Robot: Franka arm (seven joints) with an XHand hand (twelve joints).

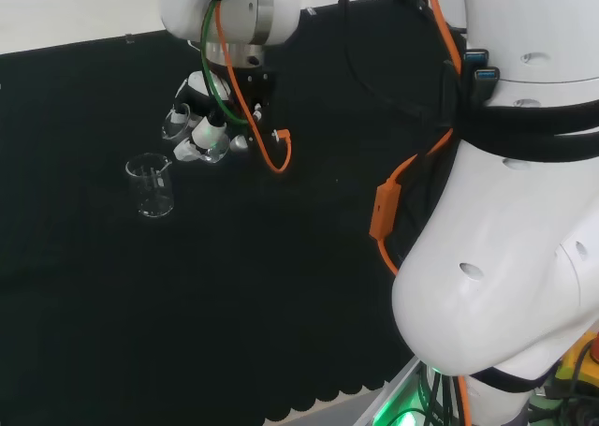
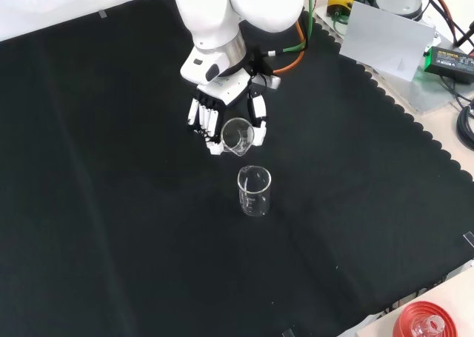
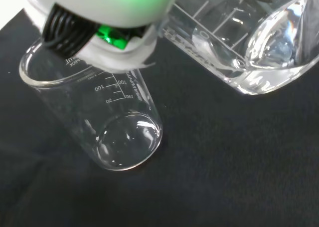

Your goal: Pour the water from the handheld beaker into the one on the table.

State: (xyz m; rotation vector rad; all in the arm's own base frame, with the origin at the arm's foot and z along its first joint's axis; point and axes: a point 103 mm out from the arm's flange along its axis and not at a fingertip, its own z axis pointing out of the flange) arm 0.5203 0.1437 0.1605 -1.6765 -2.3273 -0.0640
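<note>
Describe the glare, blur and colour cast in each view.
Wrist view: a blurred part of the hand glows green, and bright highlights streak the held beaker. Front view: even light, and the table beaker shows mainly by its pale rim. Head view: the black cloth swallows shadows, and the glass looks faint.

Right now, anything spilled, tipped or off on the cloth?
Nothing stands out. The clear glass beaker on the table stands upright and looks empty. The black and white hand holds the second clear beaker tilted beside it, as pouring needs. No puddle visible on the black cloth.
</note>
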